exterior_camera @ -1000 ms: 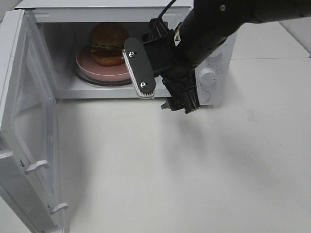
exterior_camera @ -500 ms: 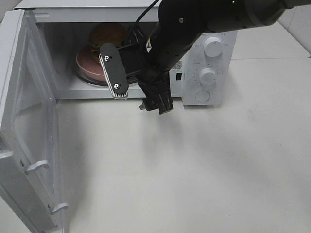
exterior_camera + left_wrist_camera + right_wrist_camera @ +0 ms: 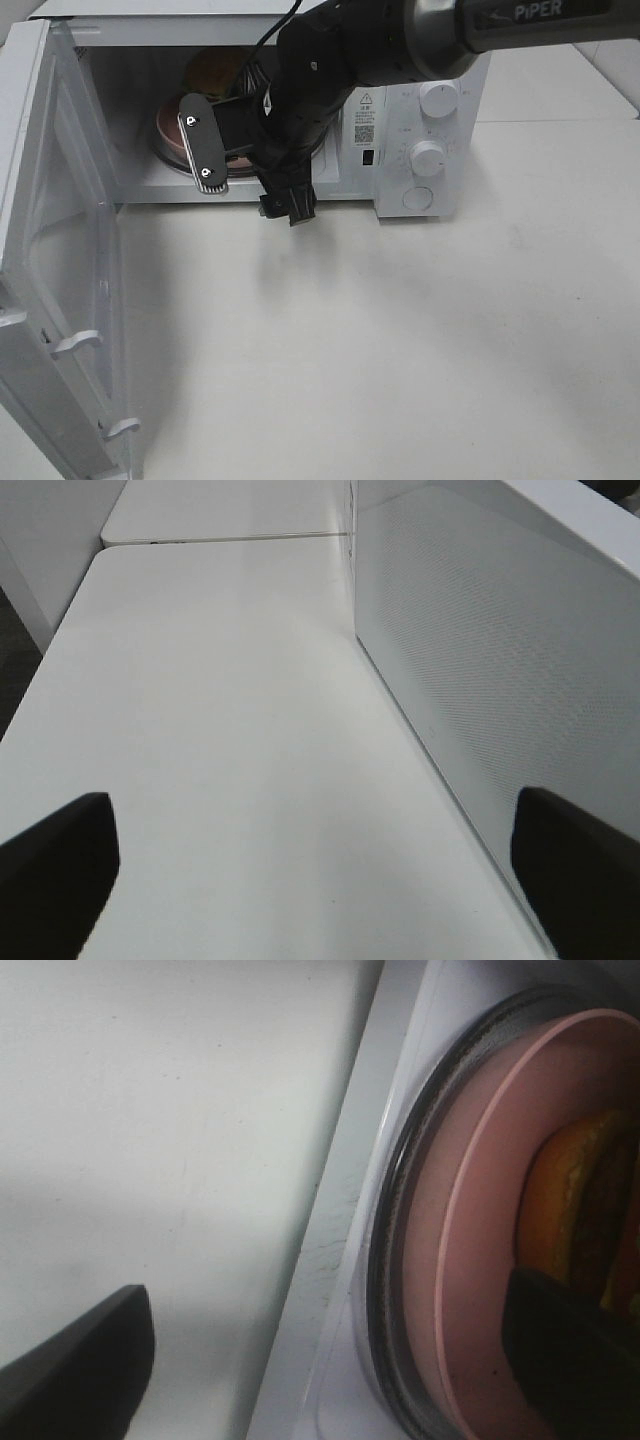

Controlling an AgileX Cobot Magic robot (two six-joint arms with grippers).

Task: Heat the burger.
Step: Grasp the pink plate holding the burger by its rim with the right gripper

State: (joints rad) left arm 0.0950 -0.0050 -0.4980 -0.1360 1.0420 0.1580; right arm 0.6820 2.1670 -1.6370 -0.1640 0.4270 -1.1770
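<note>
The burger (image 3: 215,66), upper left on its pink plate (image 3: 470,1260), sits inside the microwave (image 3: 440,130); we judge the right gripper's (image 3: 245,180) wide fingers (image 3: 200,142) risk clipping the plate.

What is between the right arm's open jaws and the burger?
Only the pink plate's rim; the burger sits on it, seen in the right wrist view.

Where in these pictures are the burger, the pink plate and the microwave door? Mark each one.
burger (image 3: 212,66), exterior high view, top of the bun.
pink plate (image 3: 475,1220), right wrist view, inner surface near the rim.
microwave door (image 3: 60,260), exterior high view, inner window panel.
</note>
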